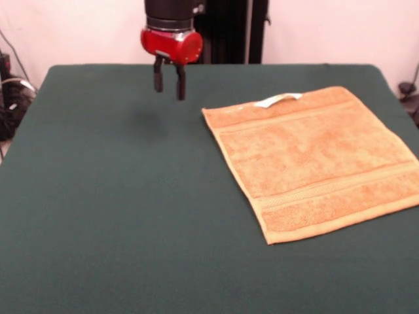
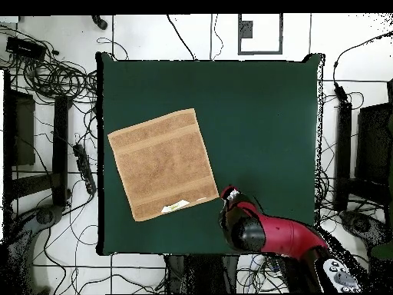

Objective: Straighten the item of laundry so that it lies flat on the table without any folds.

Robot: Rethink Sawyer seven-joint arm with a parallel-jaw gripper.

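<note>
Black and slender, the two fingers (image 1: 179, 83) of the claw (image 1: 169, 80) hung straight down from a glossy red cylindrical wrist housing, itself capped by a matte black cylinder. The fingers stood fully apart with an open gap between them and held nothing. The claw hovered above the table (image 1: 118, 196), clear of its surface, and cast a faint blurred shadow on the felt below. In the overhead view the claw (image 2: 229, 194) sat just beside the corner of the towel nearest it, without touching the cloth, and the red arm ran off toward the lower right of that view.

The towel (image 1: 314, 160) lay to one side of the claw. It was a square of tan-orange terry with a looped, nubby pile. Two smoother woven bands crossed it, each near an opposite edge, and a narrow flat hem ran round the border. It lay spread open and flat, with no folds visible, turned at an angle to the table's edges. A small white tag (image 1: 277, 100) protruded at the edge nearest the robot.

The table was rectangular, covered in dark green felt-like material with a dull, even nap.
</note>
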